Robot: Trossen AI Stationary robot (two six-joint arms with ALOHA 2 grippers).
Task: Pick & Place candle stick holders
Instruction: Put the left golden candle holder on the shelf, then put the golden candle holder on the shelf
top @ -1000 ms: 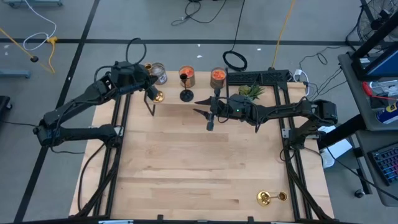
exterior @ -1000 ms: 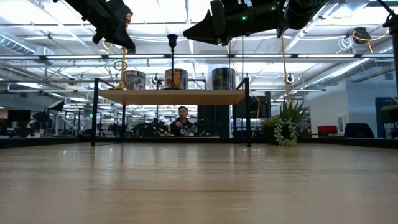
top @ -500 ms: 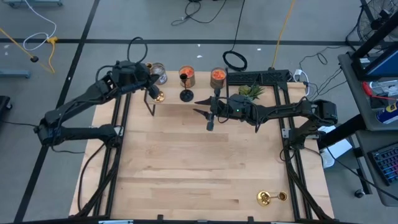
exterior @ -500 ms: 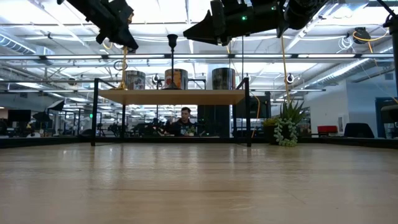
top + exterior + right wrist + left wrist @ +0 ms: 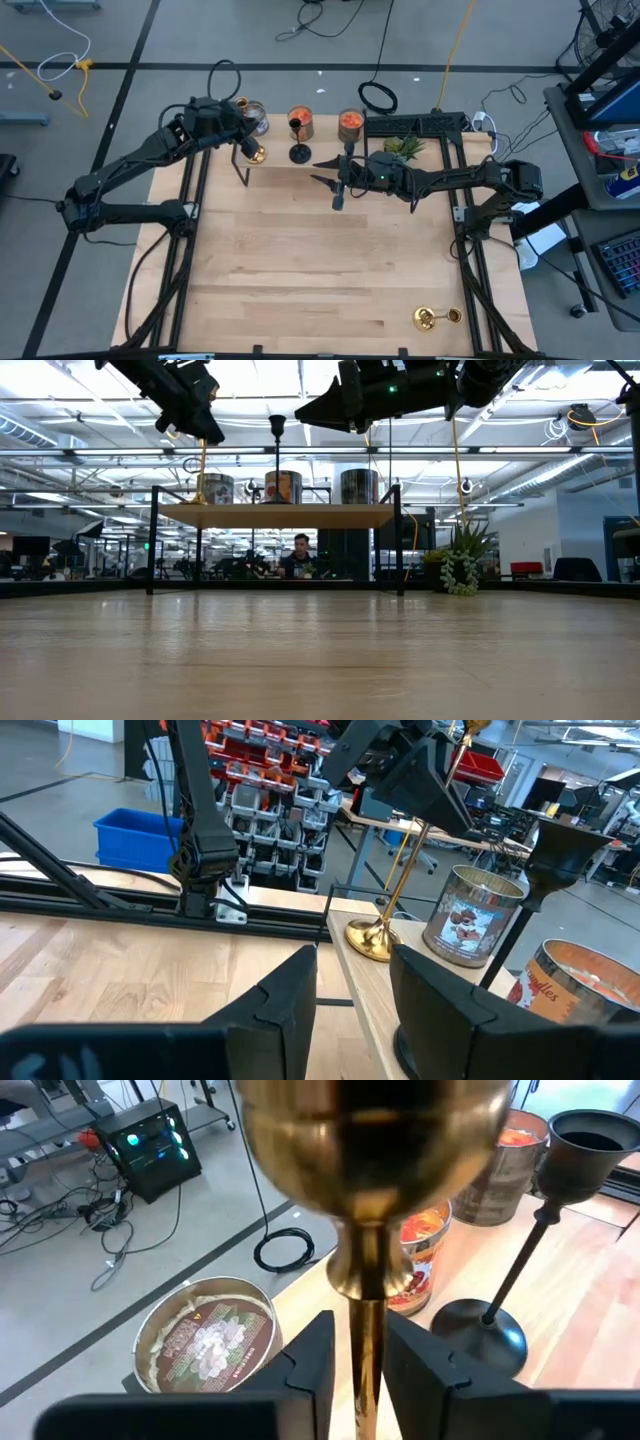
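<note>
A gold candle stick holder [image 5: 253,153] stands at the left end of a raised wooden shelf [image 5: 280,515] at the table's far edge. My left gripper [image 5: 236,141] is opening around its stem, and the gripper also shows in the low view [image 5: 205,430]. A black candle stick holder [image 5: 299,150] stands by its round base on the shelf, to the right of the gold one. A second gold holder [image 5: 435,318] lies on its side on the table near the front right corner. My right gripper [image 5: 322,171] is open and empty, hovering in front of the shelf's middle. My left gripper has the gold holder's slim stem [image 5: 366,1350] between its two fingers, a little below the cup [image 5: 370,1140]. The fingers come slanting down from the table's left and lie across the stem. The holder stands nearly upright, its flared base [image 5: 370,938] at the shelf top.
Three short round jars [image 5: 255,118] [image 5: 301,122] [image 5: 350,122] stand on the shelf behind the holders. A small green plant [image 5: 405,147] sits at the shelf's right end. Bare wood table [image 5: 300,260] stretches in front of the shelf. A person sits far behind the table [image 5: 302,555].
My left gripper has barely moved, but has begun to open around the gold holder's stem. The holder has stayed in place on the shelf. My right arm has kept still.
</note>
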